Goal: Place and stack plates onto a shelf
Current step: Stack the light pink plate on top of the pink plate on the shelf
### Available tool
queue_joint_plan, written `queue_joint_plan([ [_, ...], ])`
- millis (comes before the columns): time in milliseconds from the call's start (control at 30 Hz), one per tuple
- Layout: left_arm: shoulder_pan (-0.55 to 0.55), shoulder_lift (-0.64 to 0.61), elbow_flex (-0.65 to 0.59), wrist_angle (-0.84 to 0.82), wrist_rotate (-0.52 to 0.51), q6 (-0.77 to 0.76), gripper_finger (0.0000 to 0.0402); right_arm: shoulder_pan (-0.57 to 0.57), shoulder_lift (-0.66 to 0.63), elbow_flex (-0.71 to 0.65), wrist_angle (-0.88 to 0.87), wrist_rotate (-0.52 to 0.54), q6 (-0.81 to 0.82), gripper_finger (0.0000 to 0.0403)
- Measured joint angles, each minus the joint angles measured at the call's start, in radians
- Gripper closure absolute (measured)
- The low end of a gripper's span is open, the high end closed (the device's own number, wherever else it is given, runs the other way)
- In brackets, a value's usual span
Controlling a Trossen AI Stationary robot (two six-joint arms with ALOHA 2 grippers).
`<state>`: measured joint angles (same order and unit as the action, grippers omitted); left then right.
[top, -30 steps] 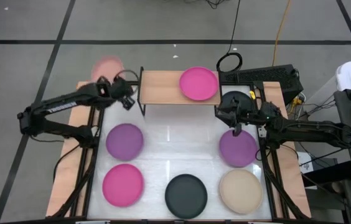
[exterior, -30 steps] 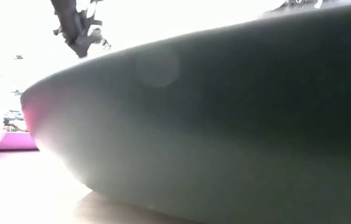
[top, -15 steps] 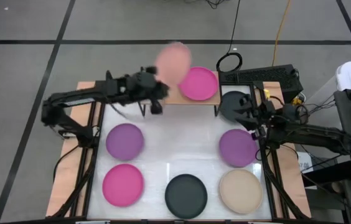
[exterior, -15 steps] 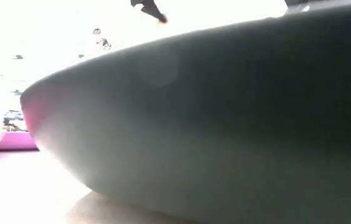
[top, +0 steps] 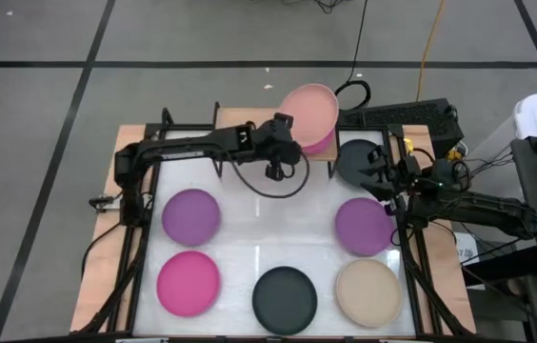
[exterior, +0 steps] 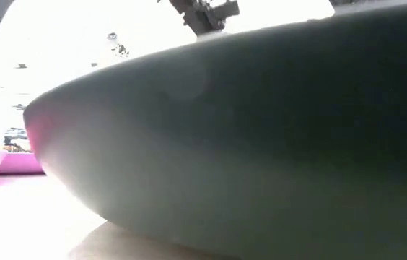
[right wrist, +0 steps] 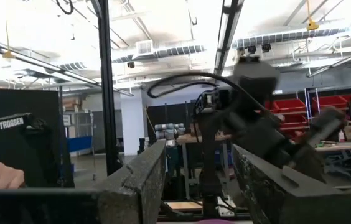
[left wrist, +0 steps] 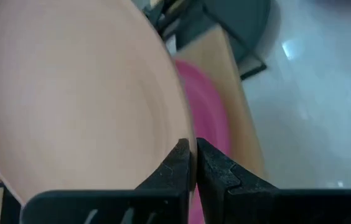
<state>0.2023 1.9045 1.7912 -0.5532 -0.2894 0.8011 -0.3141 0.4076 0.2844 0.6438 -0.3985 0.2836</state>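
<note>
My left gripper reaches over the light-wood shelf and is shut on a light pink plate. That plate hangs over the magenta plate lying on the shelf's right half. The left wrist view shows the pink plate, the magenta plate under it and the shelf board. My right gripper is open beside a black plate and above a purple plate, touching nothing. In the low view a black plate fills the picture. My left gripper pinches the light pink plate by its rim between both fingers. It comes from the table's left, slanting down. The plate is lifted clear and tilted, held out beyond the fingertips above the magenta plate.
More plates lie flat on the white table top: purple, magenta, black and beige. A dark keyboard-like box sits at the far right edge. Cables hang off the right side.
My left gripper has carried the pink plate from beyond the table's far left corner rightward, over the shelf, until it is above the magenta plate. My right gripper has risen a little, drawn back toward the right edge and tipped up to level.
</note>
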Motion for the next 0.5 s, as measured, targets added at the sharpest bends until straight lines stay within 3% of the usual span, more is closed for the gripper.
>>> queue_joint_plan([
  [367, 0.035, 0.027, 0.002, -0.037, 0.054, -0.027, 0.0364, 0.000, 0.000, 0.000, -0.007, 0.003, -0.015, 0.0238],
  [500, 0.033, 0.027, 0.001, -0.037, 0.057, -0.028, 0.0331, 0.000, 0.000, 0.000, -0.009, 0.003, -0.027, 0.0238],
])
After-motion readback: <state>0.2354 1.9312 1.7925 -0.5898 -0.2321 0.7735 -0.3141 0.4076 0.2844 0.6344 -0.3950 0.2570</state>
